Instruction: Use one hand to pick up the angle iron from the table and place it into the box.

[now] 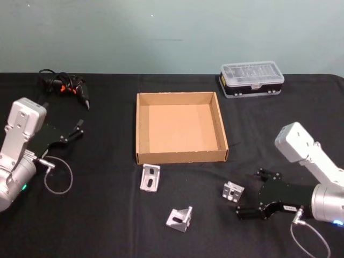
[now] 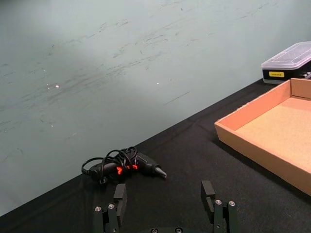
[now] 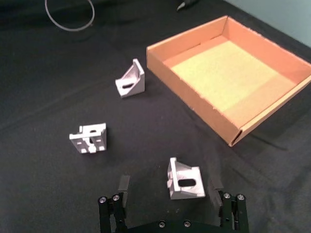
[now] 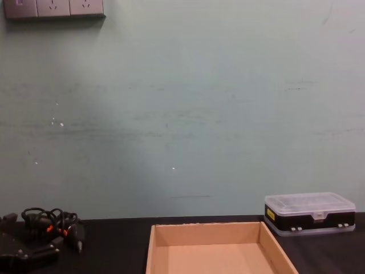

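Note:
Three silver angle irons lie on the black table (image 1: pixel 91 220) in front of the tan cardboard box (image 1: pixel 183 157): one near the box's front left corner (image 1: pixel 150 178), one nearer me (image 1: pixel 180 219), one to the right (image 1: pixel 233 191). My right gripper (image 1: pixel 250 193) is open, low over the table just right of that third angle iron. In the right wrist view the angle iron (image 3: pixel 183 179) lies just ahead of the open gripper (image 3: pixel 171 193), between its finger lines. My left gripper (image 1: pixel 74 130) stands open at the table's left, apart from everything. The box (image 3: pixel 194 97) holds nothing.
A black plastic case with a clear lid (image 1: pixel 251 79) stands at the back right. A black tool with a coiled cable (image 1: pixel 64 86) lies at the back left. A loose cable loop (image 1: pixel 58 176) hangs by the left arm. The other two angle irons (image 3: pixel 89 138) (image 3: pixel 131 80) lie farther off.

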